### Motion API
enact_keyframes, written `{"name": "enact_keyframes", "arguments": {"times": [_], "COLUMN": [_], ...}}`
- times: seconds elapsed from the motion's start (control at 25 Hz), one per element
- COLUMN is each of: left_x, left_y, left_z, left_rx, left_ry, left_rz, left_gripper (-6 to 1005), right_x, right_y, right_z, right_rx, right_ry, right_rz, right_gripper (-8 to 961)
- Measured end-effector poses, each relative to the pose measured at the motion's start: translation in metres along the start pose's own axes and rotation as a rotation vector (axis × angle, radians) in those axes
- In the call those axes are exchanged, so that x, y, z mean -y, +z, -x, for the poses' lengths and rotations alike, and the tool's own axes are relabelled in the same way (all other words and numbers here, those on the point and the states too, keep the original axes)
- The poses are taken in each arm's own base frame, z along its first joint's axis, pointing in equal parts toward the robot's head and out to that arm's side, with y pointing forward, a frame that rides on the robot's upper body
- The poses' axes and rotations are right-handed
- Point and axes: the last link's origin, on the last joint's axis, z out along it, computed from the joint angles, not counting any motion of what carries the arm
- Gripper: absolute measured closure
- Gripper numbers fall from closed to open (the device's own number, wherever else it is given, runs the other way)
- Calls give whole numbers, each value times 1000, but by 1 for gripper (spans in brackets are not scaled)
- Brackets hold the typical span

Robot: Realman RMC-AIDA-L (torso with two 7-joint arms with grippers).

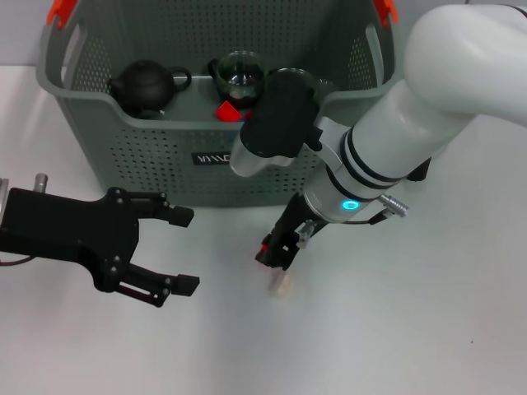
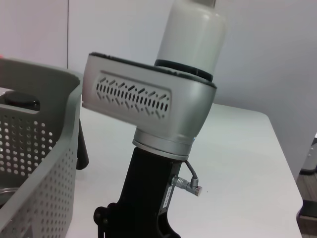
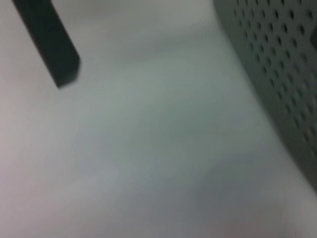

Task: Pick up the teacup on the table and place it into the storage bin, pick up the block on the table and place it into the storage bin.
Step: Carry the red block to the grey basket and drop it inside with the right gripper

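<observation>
A pale reflection lies on the bench beneath the right gripper; its grip cannot be told. Left gripper gapes wide, empty, at 7 o'clock of the storage bin.

Grey-green basket dotted with small holes, orange clips at 11 and 1 o'clock, black label with white lettering. Inside: black teapot, clear glass cup, red block. White table. Black left gripper; white right arm with cyan light.
</observation>
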Motion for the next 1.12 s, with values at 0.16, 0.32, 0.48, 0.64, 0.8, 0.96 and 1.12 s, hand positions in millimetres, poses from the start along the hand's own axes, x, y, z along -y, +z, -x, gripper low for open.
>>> {"name": "enact_keyframes", "arguments": {"times": [0.16,0.32,0.48,0.64,0.8,0.96,1.12], "left_x": [-4,-8,-11,-14,-15,-15,-13], "left_y": [-2,-5,-9,-10,-10,-10,-10], "left_z": [0,1,5,9,10,9,8], "left_rx": [-4,-10,-13,-23,-34,-46,-46], "left_ry": [-8,-18,-37,-55,-59,-51,-42], "left_rz": [18,31,29,17,12,9,8], "left_gripper": [66,66,66,67,67,67,67], "right_x": [-4,-8,-7,2,12,26,49], "right_y": [-5,-16,-47,-89,-134,-163,-171], "right_z": [3,10,23,42,65,84,91], "right_rx": [16,56,127,225,339,412,441], "right_ry": [-12,-27,-43,-57,-80,-97,-48], "right_rz": [16,38,42,-4,-56,-159,-263], "right_gripper": [753,754,754,755,755,756,751]}}
